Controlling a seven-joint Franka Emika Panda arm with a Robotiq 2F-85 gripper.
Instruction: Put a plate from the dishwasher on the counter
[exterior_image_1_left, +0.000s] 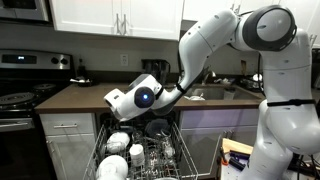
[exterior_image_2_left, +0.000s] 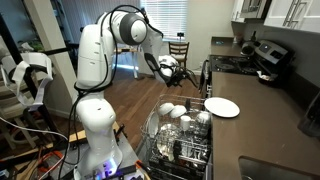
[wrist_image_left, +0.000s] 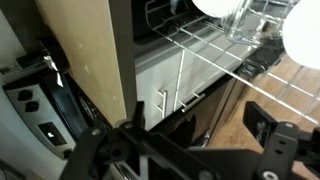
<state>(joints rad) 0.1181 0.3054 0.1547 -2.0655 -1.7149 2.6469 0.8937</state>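
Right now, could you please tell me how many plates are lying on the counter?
1: a white plate lies flat on the dark counter, near its edge beside the open dishwasher. The robot arm may hide others.

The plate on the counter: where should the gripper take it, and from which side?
The plate lies flat on the counter, so only its thin rim offers a hold. Probably take the rim nearest the dishwasher, coming in low from that side; whether it overhangs cannot be told.
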